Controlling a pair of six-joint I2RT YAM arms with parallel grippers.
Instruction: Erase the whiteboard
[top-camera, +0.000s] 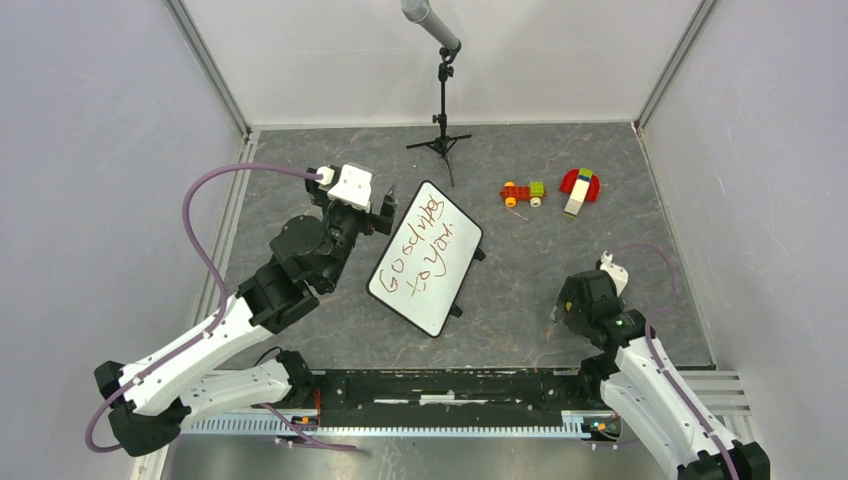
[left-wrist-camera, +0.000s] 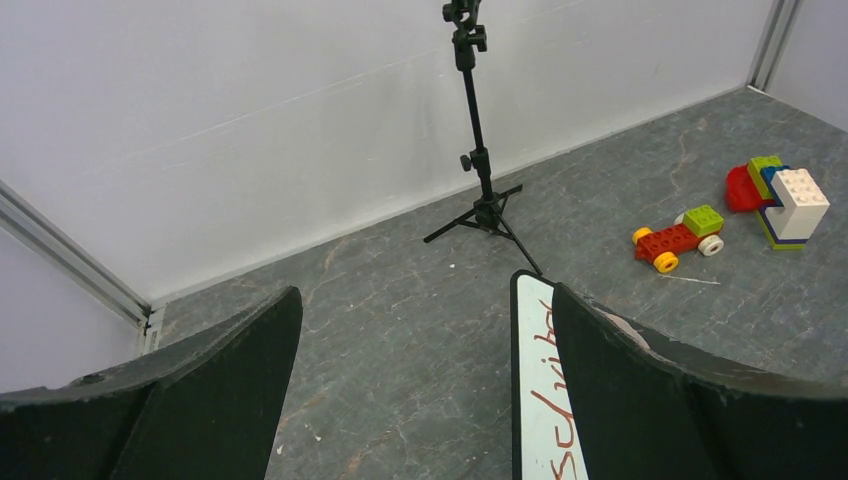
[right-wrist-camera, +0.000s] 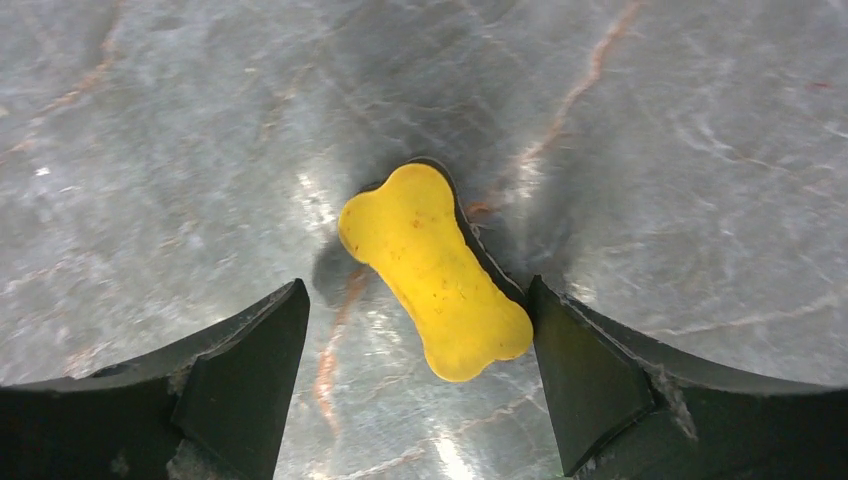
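The left gripper (left-wrist-camera: 422, 300) is held wide open, empty, beside the whiteboard (top-camera: 425, 258); a yellow eraser (right-wrist-camera: 435, 270) is straddled by the open right gripper (right-wrist-camera: 418, 300).

Item count, by kind:

- One whiteboard (top-camera: 425, 258), just beside the left jaws.
- One microphone stand (top-camera: 442, 110), beyond the left jaws.
- Two brick-built toys, both beyond the left jaws and off to their right: one wheeled car (top-camera: 522, 193) and one block stack (top-camera: 580, 188) in red, white, green and blue.
- One yellow bone-shaped piece (right-wrist-camera: 436, 270), lying between the right jaws.
- Two arms, the left arm (top-camera: 200, 350) and the right arm (top-camera: 650, 390), each with one set of jaws.
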